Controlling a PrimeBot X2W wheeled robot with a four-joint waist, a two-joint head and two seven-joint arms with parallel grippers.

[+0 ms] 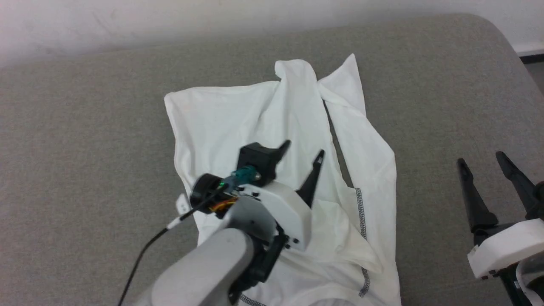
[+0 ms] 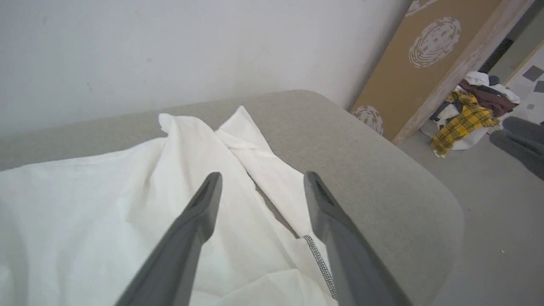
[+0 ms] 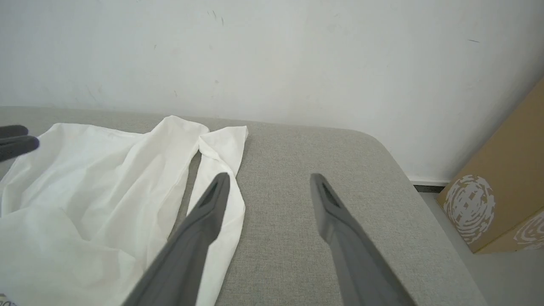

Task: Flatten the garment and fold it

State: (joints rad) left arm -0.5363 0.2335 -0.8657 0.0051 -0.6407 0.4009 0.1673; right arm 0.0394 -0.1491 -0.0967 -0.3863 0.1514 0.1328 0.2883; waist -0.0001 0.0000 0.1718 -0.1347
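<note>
The white shirt [image 1: 229, 119] lies rumpled on the grey soft top [image 1: 85, 127], with big folds down its middle. A dark zigzag seam [image 1: 360, 212] shows near its right edge. The left hand [image 1: 303, 150] is over the shirt, fingers spread wide, holding nothing. The right hand [image 1: 480, 158] is beside the shirt over bare grey, spread wide too.

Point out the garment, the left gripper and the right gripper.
garment [image 1: 238, 114], head view, flat white panel at upper left
left gripper [image 1: 303, 149], head view, midway between its open fingertips
right gripper [image 1: 480, 158], head view, midway between its fingertips
</note>
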